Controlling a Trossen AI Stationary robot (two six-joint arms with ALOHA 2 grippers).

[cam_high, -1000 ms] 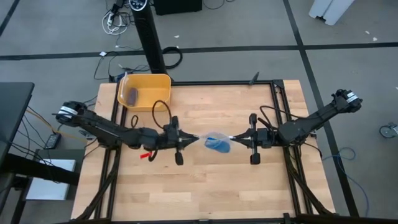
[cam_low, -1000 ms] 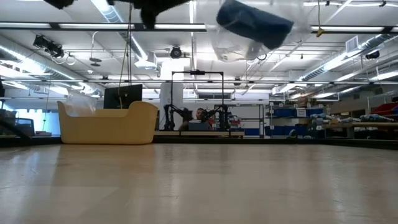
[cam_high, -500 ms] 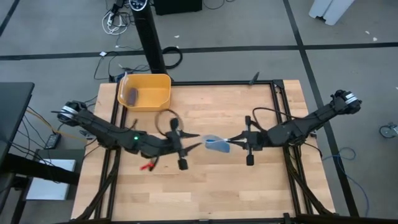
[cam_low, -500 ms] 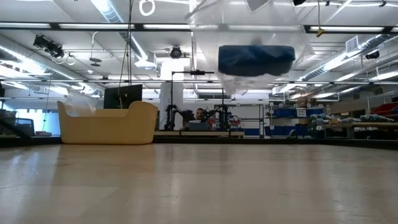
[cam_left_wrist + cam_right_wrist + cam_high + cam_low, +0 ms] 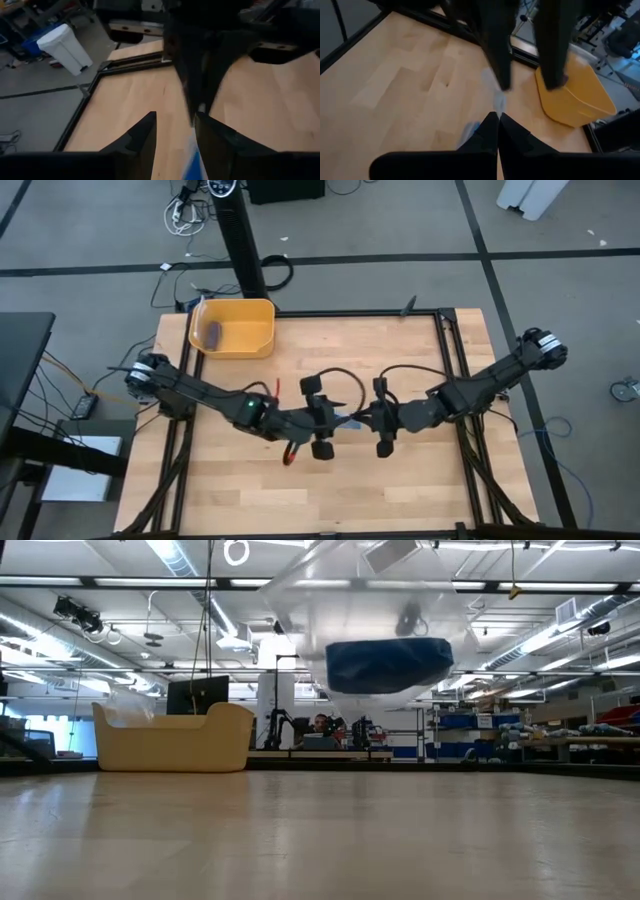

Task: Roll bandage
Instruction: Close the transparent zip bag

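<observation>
A clear crinkly plastic packet (image 5: 385,610) with the bright blue bandage (image 5: 388,662) inside it hangs above the middle of the table. My right gripper (image 5: 496,116) is shut on it. My left gripper (image 5: 175,115) faces the right one tip to tip over the table's middle (image 5: 338,418), its fingers open. A sliver of blue (image 5: 192,162) shows beside one of its fingers. In the high view both grippers cover most of the packet (image 5: 348,418). My right gripper pinches a thin edge of the clear plastic (image 5: 499,102) between its two shut fingertips, coming in slanting down from the table's right. The packet hangs below the fingers, clear of the table, with the bandage level in its bottom. Whether my left gripper's fingers touch the packet, I cannot tell.
A yellow bin (image 5: 250,340) stands at the table's far left with a dull purple-grey cylinder (image 5: 213,333) in it. The same bin (image 5: 175,740) shows in the low view. Bare wood lies all round under the packet.
My left gripper has opened and let go of the packet, then gone toward the table's right. My right gripper has come toward the left, still shut. The packet, first stretched between both with the bandage tilted, has sunk and now hangs from the right gripper alone, bandage level.
</observation>
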